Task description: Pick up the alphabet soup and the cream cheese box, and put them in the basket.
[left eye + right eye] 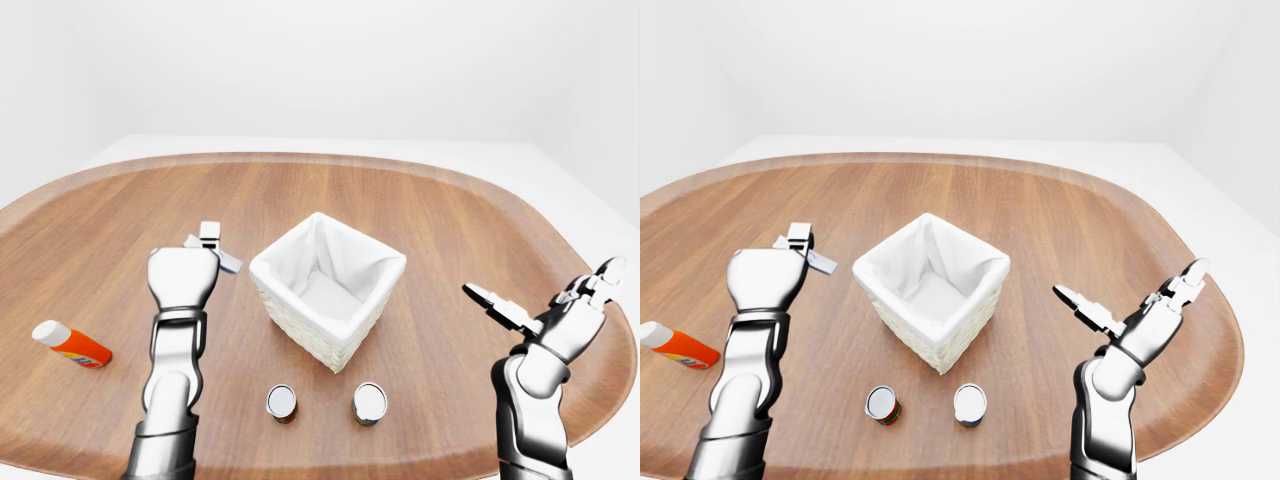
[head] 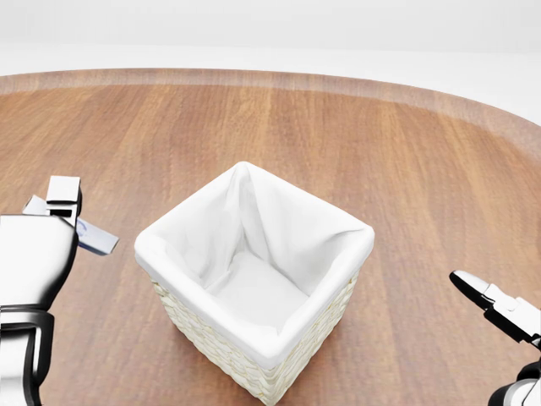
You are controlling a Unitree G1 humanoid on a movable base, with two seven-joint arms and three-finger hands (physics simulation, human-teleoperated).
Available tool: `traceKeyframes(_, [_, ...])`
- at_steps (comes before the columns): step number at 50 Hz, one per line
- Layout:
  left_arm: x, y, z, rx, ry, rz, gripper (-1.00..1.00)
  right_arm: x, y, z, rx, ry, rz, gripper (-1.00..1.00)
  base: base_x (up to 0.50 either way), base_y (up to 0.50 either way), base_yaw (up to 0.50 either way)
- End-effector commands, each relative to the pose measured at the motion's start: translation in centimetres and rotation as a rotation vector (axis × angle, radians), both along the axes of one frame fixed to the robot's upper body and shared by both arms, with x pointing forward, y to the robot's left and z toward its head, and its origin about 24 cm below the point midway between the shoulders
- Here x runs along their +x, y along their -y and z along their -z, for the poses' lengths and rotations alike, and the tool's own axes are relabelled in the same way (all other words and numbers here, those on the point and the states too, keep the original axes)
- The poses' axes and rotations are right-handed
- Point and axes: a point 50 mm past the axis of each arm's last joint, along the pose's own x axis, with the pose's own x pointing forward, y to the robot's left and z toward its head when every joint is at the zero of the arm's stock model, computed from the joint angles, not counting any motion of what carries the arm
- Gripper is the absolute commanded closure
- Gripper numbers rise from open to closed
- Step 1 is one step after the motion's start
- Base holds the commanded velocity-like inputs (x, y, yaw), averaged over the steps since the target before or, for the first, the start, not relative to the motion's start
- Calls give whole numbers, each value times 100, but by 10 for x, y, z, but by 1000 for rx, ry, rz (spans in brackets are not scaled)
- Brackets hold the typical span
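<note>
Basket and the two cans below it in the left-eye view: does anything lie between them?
No. In the left-eye view only bare wooden table shows between the basket and the two cans.

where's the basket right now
The basket sits near the middle of the wooden table in the left-eye view, between the raised left hand and right hand, with two cans just below it.

Can (image 1: 882, 404) labels too small
</note>
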Motion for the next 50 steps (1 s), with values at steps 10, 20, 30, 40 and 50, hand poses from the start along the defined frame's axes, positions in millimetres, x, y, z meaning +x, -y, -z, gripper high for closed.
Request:
traceKeyframes(10, [-5,17,-33,-107,58,47,100,0,0,0,2,-2,-1,-100,0,0,0])
traceKeyframes(20, [-6,34,-47,-93,77,74,100,0,0,0,0,2,-1,-100,0,0,0])
traceKeyframes(30, [-5,47,-54,-97,82,106,100,-1,0,0,0,6,1,-100,0,0,0])
traceKeyframes(40, [3,71,-57,-87,79,156,100,-2,0,-1,-2,10,2,-100,0,0,0])
traceKeyframes(50, [5,103,-42,-54,53,231,100,-3,0,-3,-4,14,3,-100,0,0,0])
